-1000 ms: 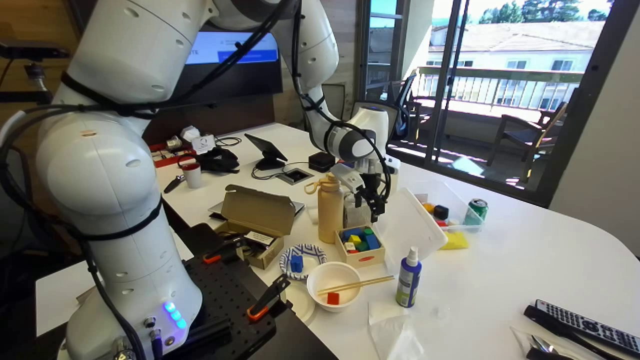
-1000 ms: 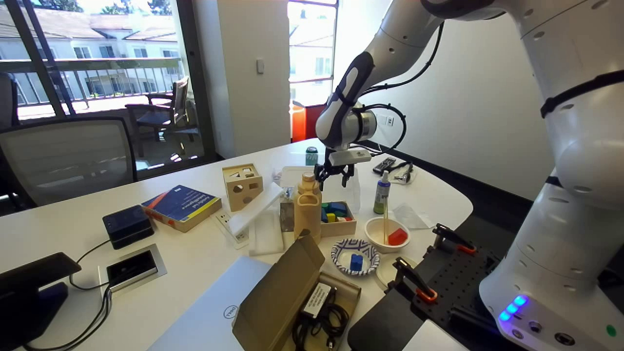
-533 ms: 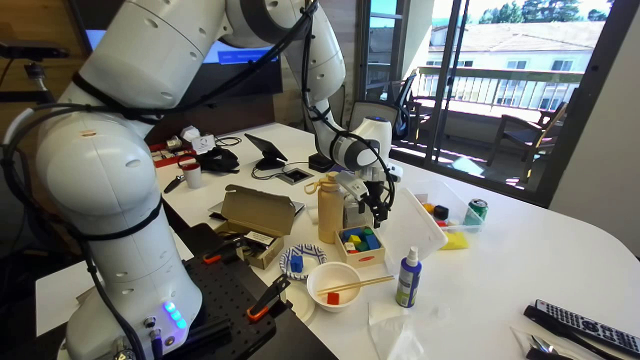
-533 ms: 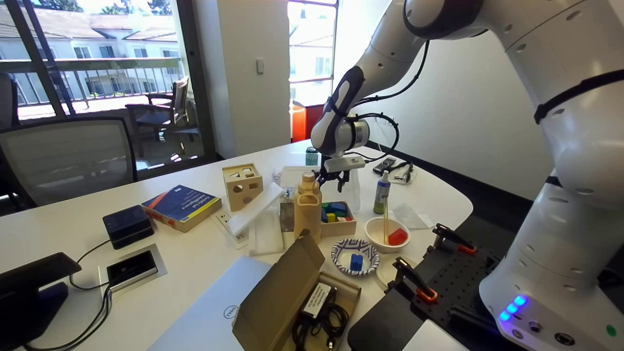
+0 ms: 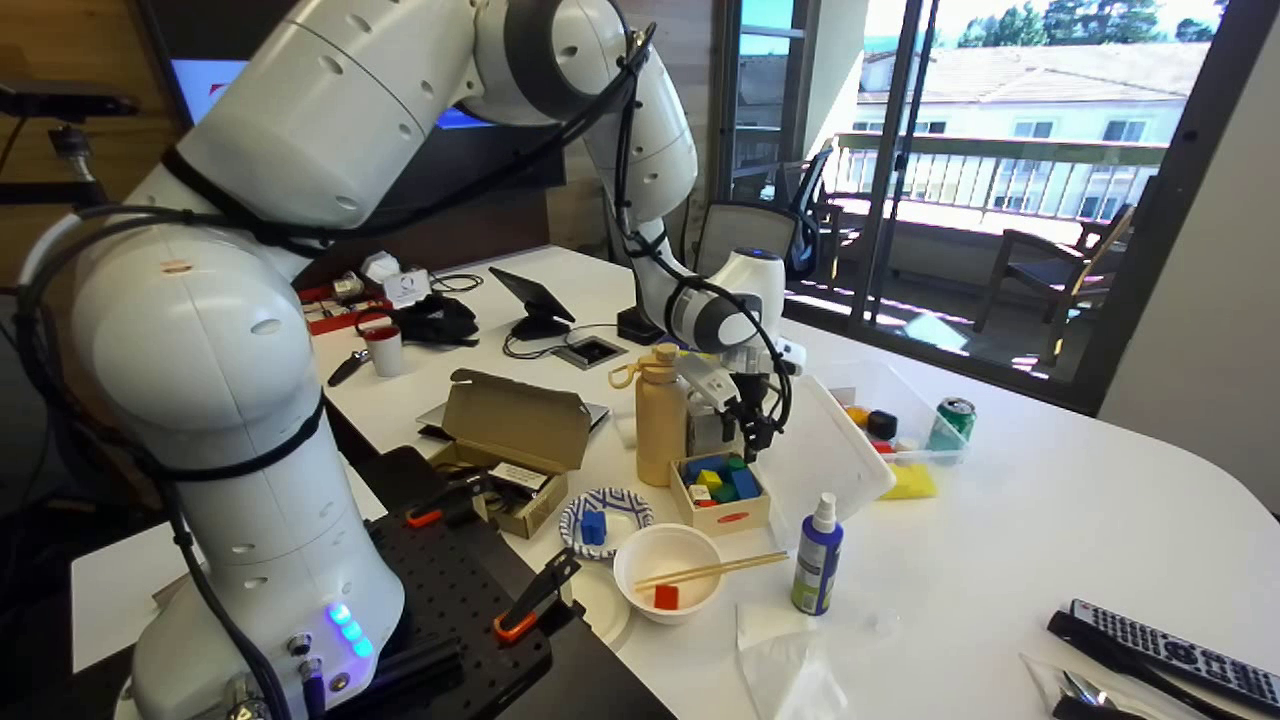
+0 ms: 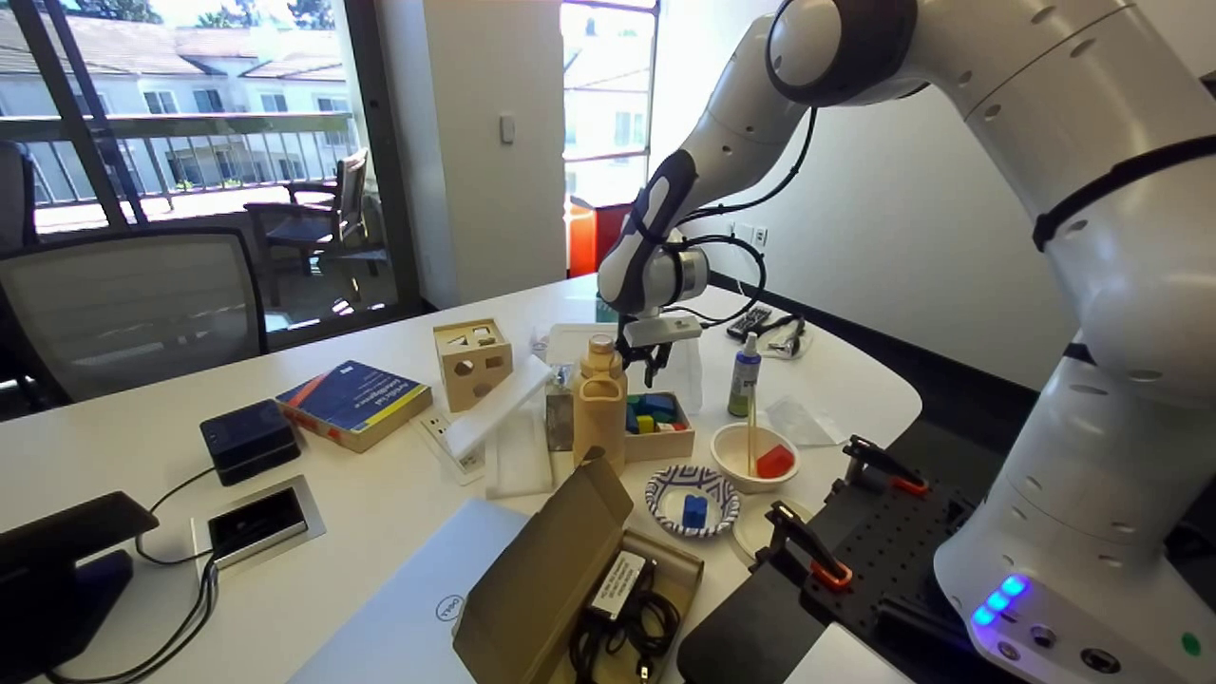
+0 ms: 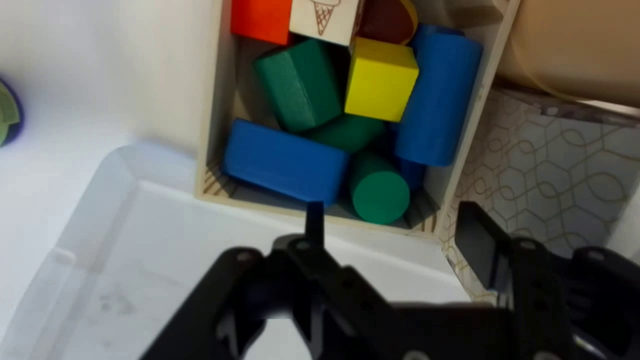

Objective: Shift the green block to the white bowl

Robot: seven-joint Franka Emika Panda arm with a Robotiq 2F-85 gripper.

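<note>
Black two-fingered gripper (image 7: 393, 227) spread wide, holding nothing. Dark green, faceted wooden block (image 7: 300, 85), probably the target, lies in the pale wooden box (image 7: 214, 100) — ahead of and below the gripper, mostly left of its gap in the wrist view — long axis slanting gapward.

Office, looks like a meeting room: large white table (image 5: 1000, 520) with socket panel (image 6: 437, 430) set in its top, wall screen (image 5: 535, 172), mesh-backed chair (image 6: 133, 304), tilted console (image 5: 530, 297) on a stand, closed Dell laptop (image 6: 408, 589), "Artificial Intelligence" book (image 6: 353, 401), remote control (image 5: 1180, 652). Glass door (image 5: 888, 215) onto a balcony (image 5: 930, 335) with railing (image 5: 1000, 147) and wooden chair (image 5: 1060, 273).
</note>
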